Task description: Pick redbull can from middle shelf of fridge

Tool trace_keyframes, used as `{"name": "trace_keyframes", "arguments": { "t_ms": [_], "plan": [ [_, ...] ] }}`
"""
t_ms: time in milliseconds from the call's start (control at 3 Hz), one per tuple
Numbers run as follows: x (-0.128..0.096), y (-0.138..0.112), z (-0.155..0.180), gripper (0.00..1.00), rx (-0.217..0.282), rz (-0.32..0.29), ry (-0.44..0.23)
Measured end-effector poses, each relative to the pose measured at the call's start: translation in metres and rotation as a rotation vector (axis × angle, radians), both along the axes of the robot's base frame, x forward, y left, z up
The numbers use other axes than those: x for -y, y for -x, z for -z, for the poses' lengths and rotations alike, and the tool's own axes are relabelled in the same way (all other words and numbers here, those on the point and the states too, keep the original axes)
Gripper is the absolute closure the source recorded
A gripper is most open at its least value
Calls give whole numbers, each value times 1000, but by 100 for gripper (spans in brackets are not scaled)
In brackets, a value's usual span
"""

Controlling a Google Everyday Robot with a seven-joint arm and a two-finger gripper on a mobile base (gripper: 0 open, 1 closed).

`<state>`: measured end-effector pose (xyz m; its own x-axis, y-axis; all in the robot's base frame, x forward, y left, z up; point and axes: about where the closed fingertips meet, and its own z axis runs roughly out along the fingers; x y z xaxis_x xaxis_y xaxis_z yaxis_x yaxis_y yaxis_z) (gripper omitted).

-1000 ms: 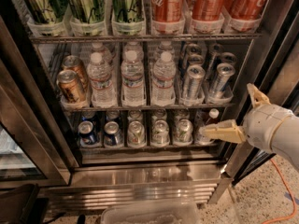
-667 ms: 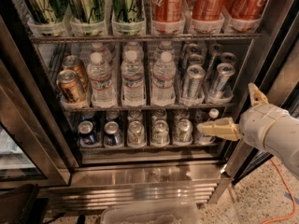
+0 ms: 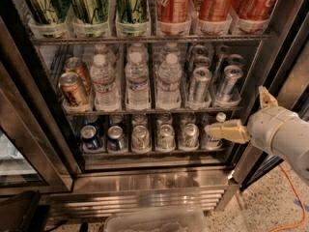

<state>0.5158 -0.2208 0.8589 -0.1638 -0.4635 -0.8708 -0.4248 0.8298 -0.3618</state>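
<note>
Tool: the tool point(image 3: 235, 108) hangs at the right edge of the fridge point(image 3: 145, 183), level with the bottom rack; its 2 fingers point(image 3: 227, 131) look spread wide, with nothing between them.
Redbull can: the redbull can point(image 3: 228, 82) stands upright at the front of the far-right lane on the middle shelf point(image 3: 145, 111), above and just left of the tool, apart from it.
Neighbours: 1 matching slim can point(image 3: 199, 84) beside it, then 3 lanes of water bottles point(image 3: 136, 79) and copper cans point(image 3: 72, 88) at the left end.
</note>
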Motion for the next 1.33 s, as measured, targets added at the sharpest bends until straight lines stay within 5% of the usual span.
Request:
{"name": "trace_keyframes", "arguments": {
  "t_ms": [1333],
  "plan": [
    [15, -41, -6, 8, 165, 92, -92]
  ]
}}
